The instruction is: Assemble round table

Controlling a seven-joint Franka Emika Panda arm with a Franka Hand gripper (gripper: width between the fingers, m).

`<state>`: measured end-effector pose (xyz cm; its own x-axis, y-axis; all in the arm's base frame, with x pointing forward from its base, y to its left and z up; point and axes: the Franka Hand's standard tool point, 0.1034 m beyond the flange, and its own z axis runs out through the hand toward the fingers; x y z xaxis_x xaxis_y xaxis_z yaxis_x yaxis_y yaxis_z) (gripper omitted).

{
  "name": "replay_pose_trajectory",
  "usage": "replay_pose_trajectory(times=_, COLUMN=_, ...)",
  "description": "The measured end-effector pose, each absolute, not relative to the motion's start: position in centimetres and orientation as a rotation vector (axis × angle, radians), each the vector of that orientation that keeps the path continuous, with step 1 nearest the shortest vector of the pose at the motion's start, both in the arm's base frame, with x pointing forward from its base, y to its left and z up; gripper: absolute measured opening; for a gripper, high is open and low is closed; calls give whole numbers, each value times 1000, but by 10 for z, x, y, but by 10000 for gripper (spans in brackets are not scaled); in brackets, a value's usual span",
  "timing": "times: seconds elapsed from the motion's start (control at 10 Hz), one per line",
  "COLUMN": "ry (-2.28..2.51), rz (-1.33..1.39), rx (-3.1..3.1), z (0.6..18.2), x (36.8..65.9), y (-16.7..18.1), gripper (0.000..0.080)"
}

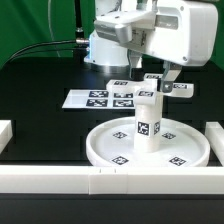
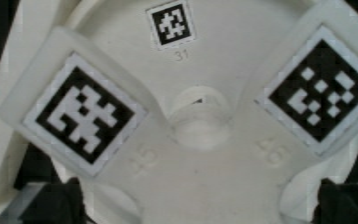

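Observation:
The large rimmed round disc (image 1: 180, 150) lies flat on the black table. The short thick post (image 1: 148, 120) stands upright at its middle. The small cross-shaped piece (image 1: 168, 88) (image 2: 194, 110), with square tags on its arms, sits at the post's top. My gripper (image 1: 153, 74) (image 2: 194, 205) hangs straight over it. It is open, and the dark fingers (image 2: 43, 205) stand wide on either side of the cross-shaped piece. The wrist view is filled by that piece and its centre hole. I cannot tell whether the fingers touch it.
The marker board (image 1: 105, 98) lies behind the disc toward the exterior view's left. Long white border bars run along the front (image 1: 60, 180) and stand at both sides (image 1: 214, 135). The arm's base (image 1: 105, 45) rises at the back.

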<state>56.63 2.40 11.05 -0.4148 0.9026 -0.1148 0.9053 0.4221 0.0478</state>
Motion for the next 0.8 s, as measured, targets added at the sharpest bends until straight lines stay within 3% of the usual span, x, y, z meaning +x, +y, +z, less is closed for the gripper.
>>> replay_pose_trajectory(times=0.8, ry=2547, rz=-36, rx=1639, z=103, x=565, y=28, gripper=649)
